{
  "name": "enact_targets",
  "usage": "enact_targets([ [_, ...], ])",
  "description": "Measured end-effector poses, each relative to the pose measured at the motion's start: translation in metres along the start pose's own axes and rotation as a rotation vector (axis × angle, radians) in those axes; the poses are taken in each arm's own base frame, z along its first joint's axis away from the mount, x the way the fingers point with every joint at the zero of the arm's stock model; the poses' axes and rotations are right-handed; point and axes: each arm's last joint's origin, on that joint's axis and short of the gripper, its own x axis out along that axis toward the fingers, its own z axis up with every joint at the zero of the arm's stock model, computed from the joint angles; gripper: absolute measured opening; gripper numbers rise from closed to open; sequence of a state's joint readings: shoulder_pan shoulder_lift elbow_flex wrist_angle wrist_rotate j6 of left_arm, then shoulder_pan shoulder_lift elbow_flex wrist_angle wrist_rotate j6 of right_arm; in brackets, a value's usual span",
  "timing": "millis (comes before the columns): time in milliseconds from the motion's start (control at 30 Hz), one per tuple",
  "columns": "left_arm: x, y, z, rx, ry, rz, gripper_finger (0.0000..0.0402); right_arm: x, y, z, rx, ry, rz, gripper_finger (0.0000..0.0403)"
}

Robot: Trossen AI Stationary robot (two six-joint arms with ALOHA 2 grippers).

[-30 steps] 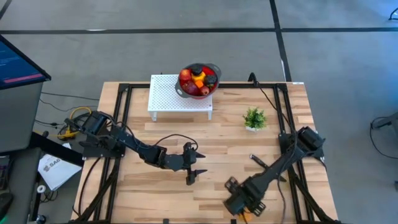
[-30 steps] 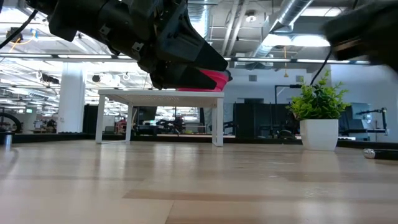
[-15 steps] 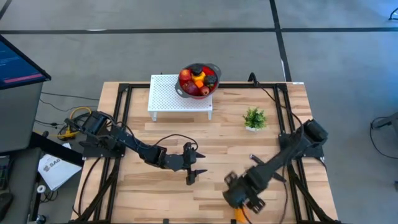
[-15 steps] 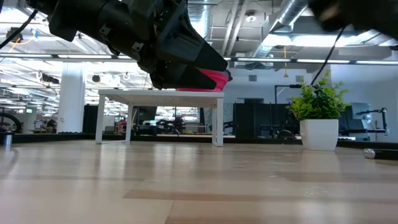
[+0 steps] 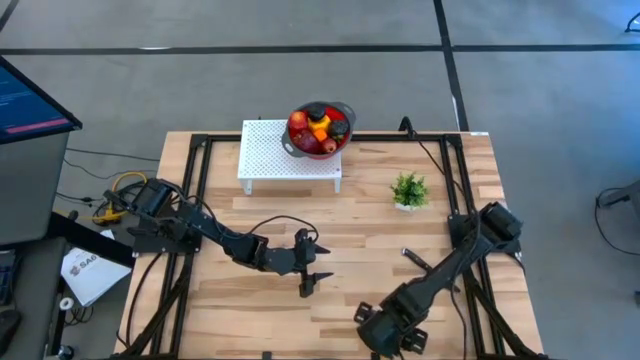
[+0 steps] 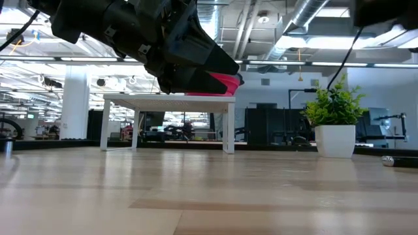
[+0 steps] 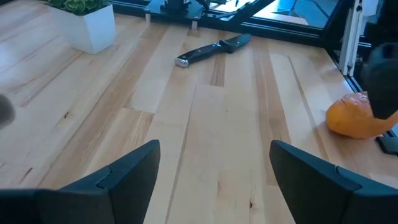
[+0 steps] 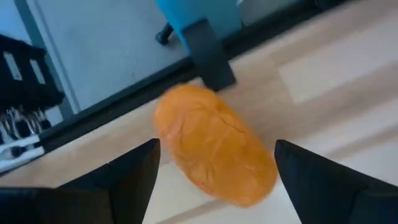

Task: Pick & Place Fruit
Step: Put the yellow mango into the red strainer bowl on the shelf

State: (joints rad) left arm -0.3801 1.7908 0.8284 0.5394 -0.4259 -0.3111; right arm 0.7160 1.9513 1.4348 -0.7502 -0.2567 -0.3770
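An orange fruit (image 8: 211, 140) lies on the wood close to the table's near edge; the left wrist view also shows this orange fruit (image 7: 349, 117). My right gripper (image 8: 216, 152) is open, a finger on either side of the fruit and apart from it. In the high view my right gripper (image 5: 385, 332) hides it. Several more fruit pieces (image 5: 320, 128), red, orange and dark, sit in a grey bowl on a white stand. My left gripper (image 5: 318, 264) is open over the table's middle and holds nothing.
The white perforated stand (image 5: 288, 158) is at the far edge. A small potted plant (image 5: 409, 190) stands right of centre. A black-handled knife (image 5: 418, 261) lies near my right arm. Black rails run along both sides of the table (image 5: 250, 215).
My right gripper drew back a little toward the far edge, then came again toward the near edge. It now covers the orange fruit, which showed beside it in the high view before. The fruit has stayed where it was.
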Motion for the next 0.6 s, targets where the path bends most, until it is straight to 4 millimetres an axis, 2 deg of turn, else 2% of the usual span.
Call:
enact_targets([
  [267, 0.000, 0.000, -0.001, 0.001, 0.003, -0.001, 0.0296, -0.001, -0.008, -0.003, -0.154, -0.003, -0.014, 0.0309],
  [400, 0.000, 0.000, -0.001, 0.001, 0.004, -0.002, 0.0296, 0.012, -0.016, -0.008, -0.172, 0.020, 0.026, 0.0309],
  [600, -0.001, 0.001, -0.003, 0.003, 0.008, -0.001, 0.0296, 0.020, -0.021, -0.011, -0.237, 0.036, 0.034, 0.0309],
])
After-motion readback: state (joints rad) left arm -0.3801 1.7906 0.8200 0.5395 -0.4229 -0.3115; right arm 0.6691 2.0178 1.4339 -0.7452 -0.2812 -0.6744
